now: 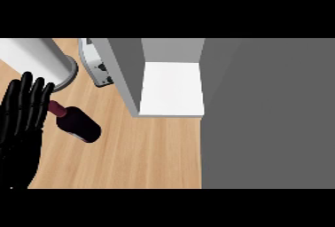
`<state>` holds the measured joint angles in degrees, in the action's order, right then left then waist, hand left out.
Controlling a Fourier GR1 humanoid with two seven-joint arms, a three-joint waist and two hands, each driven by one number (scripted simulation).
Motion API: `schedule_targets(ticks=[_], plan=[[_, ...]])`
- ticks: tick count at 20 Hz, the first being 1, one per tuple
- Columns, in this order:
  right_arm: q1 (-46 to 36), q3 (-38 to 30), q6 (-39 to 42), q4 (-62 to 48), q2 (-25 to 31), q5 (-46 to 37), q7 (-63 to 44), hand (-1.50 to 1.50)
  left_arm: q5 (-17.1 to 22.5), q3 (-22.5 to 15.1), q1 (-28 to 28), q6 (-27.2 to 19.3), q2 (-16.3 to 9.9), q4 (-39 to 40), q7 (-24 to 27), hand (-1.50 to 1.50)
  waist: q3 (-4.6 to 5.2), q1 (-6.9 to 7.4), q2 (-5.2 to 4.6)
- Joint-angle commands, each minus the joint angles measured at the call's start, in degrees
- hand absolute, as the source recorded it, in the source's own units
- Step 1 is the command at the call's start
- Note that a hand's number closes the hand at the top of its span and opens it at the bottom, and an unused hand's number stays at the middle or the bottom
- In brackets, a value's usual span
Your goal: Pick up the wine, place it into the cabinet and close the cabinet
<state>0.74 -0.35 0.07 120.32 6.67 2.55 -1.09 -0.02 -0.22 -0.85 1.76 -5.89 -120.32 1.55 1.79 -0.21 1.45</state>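
Observation:
The wine bottle [77, 123] lies on its side on the wooden floor [144, 155], dark with a red neck pointing up-left. My left hand [23, 116] stands at the view's left edge, open with fingers straight up. The tip of the bottle's neck reaches the edge of its fingers; I cannot tell if they touch. The cabinet [171, 88] is open at upper centre and shows a white shelf between grey walls. It lies to the right of the bottle. My right hand does not show.
A wide grey panel [268, 115] fills the right side of the view. A white cylinder on a grey base [40, 57] stands at the top left. A small white and grey device [98, 66] sits beside the cabinet's left wall.

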Motion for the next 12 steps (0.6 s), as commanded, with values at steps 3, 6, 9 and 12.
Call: schedule_targets(ticks=[3,6,9,12], plan=[[1.5,-0.3,1.4,3.9,0.3,1.9,-1.0,-1.50,-5.8,1.2,2.7,-6.2,2.8,3.5,0.9,-1.50,-1.80,-0.09,-1.44],[8.1,3.3,2.3,8.2,-1.1,0.5,1.7,-1.50,-15.2,-2.9,3.5,-15.6,5.7,8.7,1.4,-1.50,-1.82,-0.80,-1.42],[8.9,8.2,7.9,9.4,1.8,5.6,-6.9,-1.50,3.4,-3.5,3.8,-17.1,5.8,6.9,-6.6,-1.50,-1.74,-0.64,-1.36],[10.0,6.0,7.6,16.3,3.2,9.0,-13.1,-1.50,-0.3,-9.3,5.8,-23.7,5.8,4.2,-10.4,-1.50,-1.80,-0.38,-1.28]])
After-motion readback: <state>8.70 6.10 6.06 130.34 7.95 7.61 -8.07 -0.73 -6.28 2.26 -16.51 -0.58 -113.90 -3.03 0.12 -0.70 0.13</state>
